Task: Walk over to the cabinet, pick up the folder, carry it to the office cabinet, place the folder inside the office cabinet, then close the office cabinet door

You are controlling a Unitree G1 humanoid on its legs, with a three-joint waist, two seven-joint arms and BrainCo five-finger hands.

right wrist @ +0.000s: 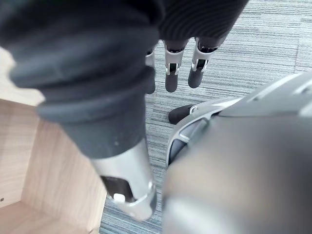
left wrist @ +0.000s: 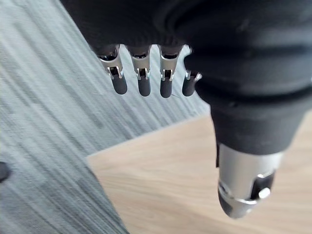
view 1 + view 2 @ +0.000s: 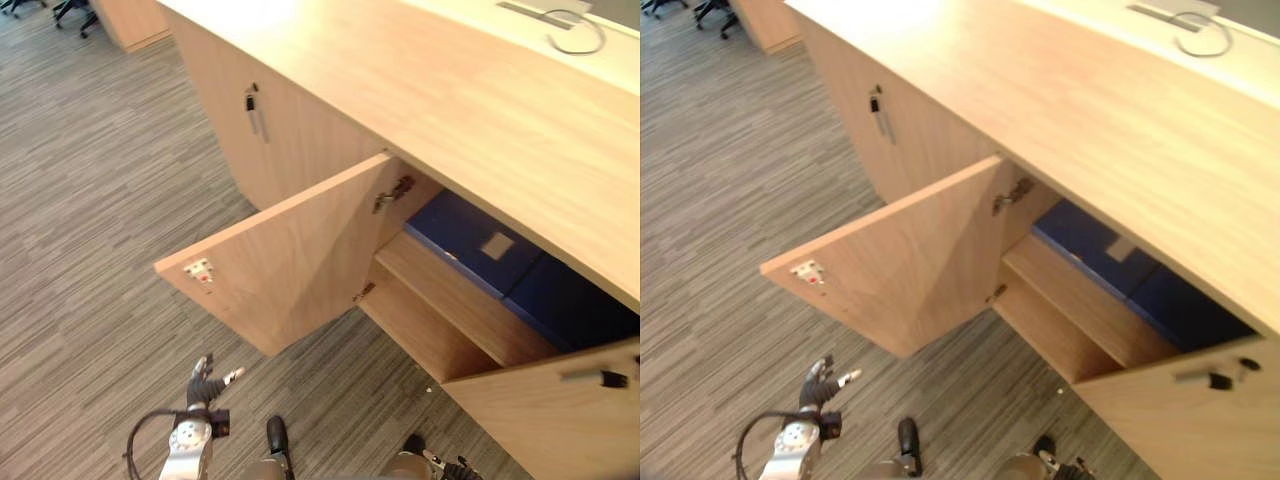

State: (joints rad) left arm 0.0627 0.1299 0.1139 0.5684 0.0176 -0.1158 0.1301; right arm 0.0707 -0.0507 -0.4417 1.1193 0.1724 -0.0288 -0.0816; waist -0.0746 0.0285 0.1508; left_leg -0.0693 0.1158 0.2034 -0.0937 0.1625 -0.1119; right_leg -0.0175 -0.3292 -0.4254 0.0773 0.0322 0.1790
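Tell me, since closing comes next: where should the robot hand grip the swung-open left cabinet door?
Likely the door's free edge, beside the lock plate, farthest from the hinges. Come from the carpet side, behind its outer face, so the left robot hand can swing it shut.

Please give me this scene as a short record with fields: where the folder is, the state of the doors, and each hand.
folder: blue folder lies on the upper shelf inside the office cabinet
doors: left door stands open, right door is shut
left hand: low in front of the left door, fingers straight, holding nothing
right hand: fingers straight, holding nothing
step left: closing the left door
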